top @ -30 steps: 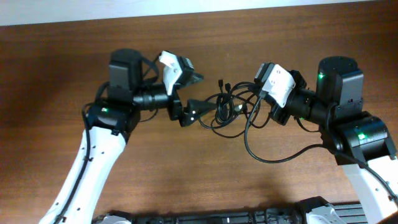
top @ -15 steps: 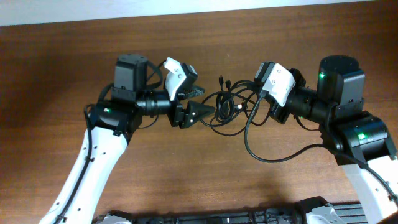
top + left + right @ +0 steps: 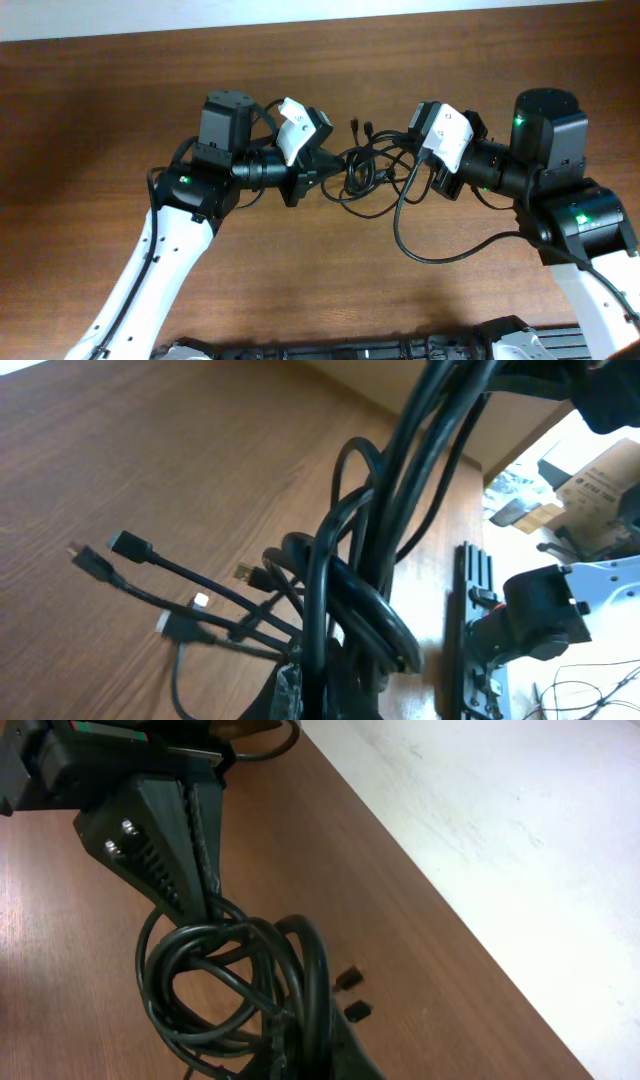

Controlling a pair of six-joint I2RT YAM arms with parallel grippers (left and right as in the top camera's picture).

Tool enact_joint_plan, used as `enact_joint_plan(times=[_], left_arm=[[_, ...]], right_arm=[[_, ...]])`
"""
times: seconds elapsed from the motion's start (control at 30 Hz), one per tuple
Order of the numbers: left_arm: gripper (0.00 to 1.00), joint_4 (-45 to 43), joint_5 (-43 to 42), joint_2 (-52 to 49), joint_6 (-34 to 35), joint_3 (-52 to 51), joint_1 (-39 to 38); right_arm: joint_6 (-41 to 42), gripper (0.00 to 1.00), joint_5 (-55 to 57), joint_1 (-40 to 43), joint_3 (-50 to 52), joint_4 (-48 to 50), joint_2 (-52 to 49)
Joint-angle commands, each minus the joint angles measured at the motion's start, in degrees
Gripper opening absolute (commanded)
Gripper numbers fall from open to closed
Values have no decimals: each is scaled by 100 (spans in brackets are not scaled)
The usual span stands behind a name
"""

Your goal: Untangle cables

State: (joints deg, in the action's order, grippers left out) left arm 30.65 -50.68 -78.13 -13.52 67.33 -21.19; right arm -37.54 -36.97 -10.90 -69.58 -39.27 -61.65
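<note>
Barely begun: the thin black plug-ended cables (image 3: 368, 176) are one bunched knot between my arms, over the brown wooden table (image 3: 300, 290). My left gripper (image 3: 328, 172) is clamped on the knot's left loops, and my right gripper (image 3: 412, 160) is pinched shut on its right side (loose plugs (image 3: 361, 130) poke out behind). No strand is freed yet — all the pulling apart remains.

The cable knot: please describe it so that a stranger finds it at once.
On the wooden table, look between the left tool and the right tool. Both grip a bunch of thin black cables, alone in having small plugs at the ends.
</note>
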Motion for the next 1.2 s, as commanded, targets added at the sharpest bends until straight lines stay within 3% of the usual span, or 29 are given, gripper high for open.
enact_joint_plan(times=[0.0,0.07,0.2,0.3,0.33,0.43,0.53,0.57,0.6,0.7,0.8,0.93,1.17], left_arm=[[0,-17,105,9,205,22,236],[0,-116,105,9,549,24,455],[0,-516,144,9,1928,24,1241],[0,-614,651,9,3838,22,2048],[0,-581,710,9,4197,22,2188],[0,-20,723,9,6094,22,2824],[0,787,723,9,7193,22,3025],[5,1062,721,9,7296,22,3038],[20,1307,721,9,7283,22,3036],[52,1751,719,9,7283,22,3036],[98,2035,623,9,7217,22,3036],[99,2039,280,9,6679,22,3036],[99,1360,-1318,9,3407,22,2970]], right_arm=[[35,4,136,4,-142,-63,118],[35,4,339,4,-142,-197,118],[37,4,542,4,-142,-409,120],[37,4,584,4,-142,-474,120],[37,4,584,4,-142,-476,120],[37,4,621,4,-142,-470,120],[37,4,619,4,-142,-470,118],[35,4,619,4,-142,-468,118],[35,4,619,4,-142,-461,118],[35,4,619,4,-142,-420,118],[37,4,616,4,-142,-400,118],[37,4,616,4,-142,-400,120],[317,4,551,2,-142,-286,120]])
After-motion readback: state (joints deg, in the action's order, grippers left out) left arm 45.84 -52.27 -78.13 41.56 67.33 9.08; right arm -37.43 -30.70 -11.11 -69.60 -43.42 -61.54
